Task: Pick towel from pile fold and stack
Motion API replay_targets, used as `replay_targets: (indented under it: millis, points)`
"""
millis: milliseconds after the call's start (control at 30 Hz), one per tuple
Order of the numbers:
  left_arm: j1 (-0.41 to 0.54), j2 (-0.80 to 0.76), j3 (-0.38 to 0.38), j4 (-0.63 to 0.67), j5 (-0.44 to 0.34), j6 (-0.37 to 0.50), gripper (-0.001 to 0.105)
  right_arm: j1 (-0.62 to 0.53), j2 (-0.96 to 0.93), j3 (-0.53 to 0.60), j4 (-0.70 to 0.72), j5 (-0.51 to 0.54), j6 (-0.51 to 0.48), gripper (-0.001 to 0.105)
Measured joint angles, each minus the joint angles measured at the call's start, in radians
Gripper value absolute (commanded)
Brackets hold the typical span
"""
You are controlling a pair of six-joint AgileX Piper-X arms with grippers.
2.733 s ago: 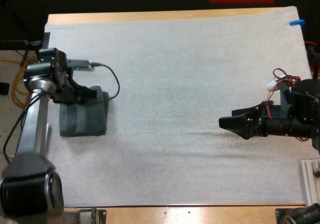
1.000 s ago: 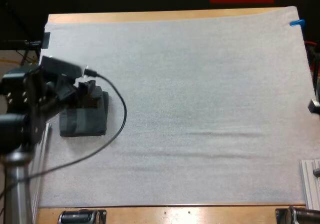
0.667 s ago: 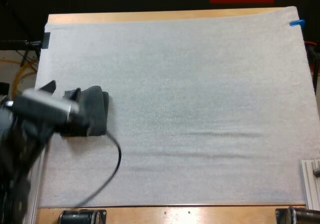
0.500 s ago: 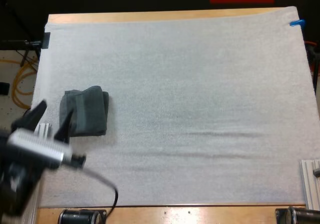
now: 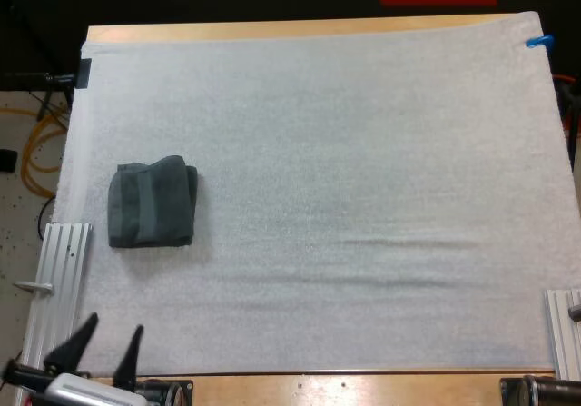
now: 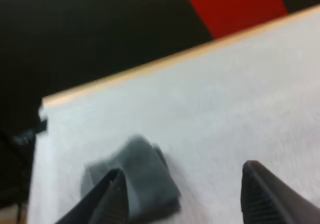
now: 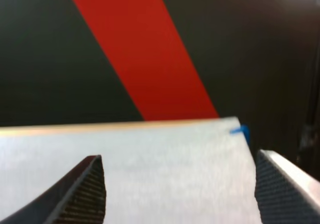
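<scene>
My left gripper [image 5: 107, 350] hangs at the near left corner of the white mat [image 5: 363, 152], fingers pointing towards the far edge. In the left wrist view that same gripper [image 6: 187, 201] has its two black fingers [image 6: 114, 200] spread wide with nothing between them.

Farther along the mat from it lies the folded towel [image 5: 152, 203], dark grey-green, close to the mat's left edge and roughly midway between the near and far edges. It is well apart from the gripper. In the left wrist view the towel [image 6: 145, 179] sits beyond the fingertips, flat on the mat. It looks like one folded piece, though I cannot tell whether it is a single towel or a small stack.

A metal rail [image 5: 56, 283] runs beside the mat's left edge.

My right gripper [image 7: 182, 199] is also spread wide and holds nothing. It is raised and faces the far right corner of the wooden table [image 5: 272, 30].
</scene>
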Motion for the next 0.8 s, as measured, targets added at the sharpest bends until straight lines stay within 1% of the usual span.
replay_targets:
  millis: [133, 233, 367, 500, 700, 800]
  points:
    - [0.0, -0.064, 0.055, 0.115, 0.0, 0.0, 0.049, 0.0, 0.0, 0.0, 0.042, 0.0, 0.0, 0.062]
    - [0.0, -0.079, 0.06, 0.172, 0.0, 0.0, 0.049, 0.0, 0.0, 0.0, 0.081, 0.0, 0.0, 0.062]
    - [0.0, -0.079, 0.06, 0.184, 0.0, -0.032, 0.049, 0.0, 0.0, 0.0, 0.143, 0.0, 0.0, 0.062]
    - [0.001, -0.079, 0.057, 0.186, 0.003, -0.058, 0.049, 0.0, 0.0, 0.0, 0.153, 0.0, 0.003, 0.062]
    - [0.006, -0.079, 0.07, 0.187, 0.006, -0.061, 0.049, 0.0, 0.0, 0.0, 0.153, 0.0, 0.025, 0.062]
    - [0.006, -0.079, 0.083, 0.18, 0.008, -0.045, 0.049, 0.0, 0.0, 0.001, 0.14, 0.0, 0.026, 0.062]
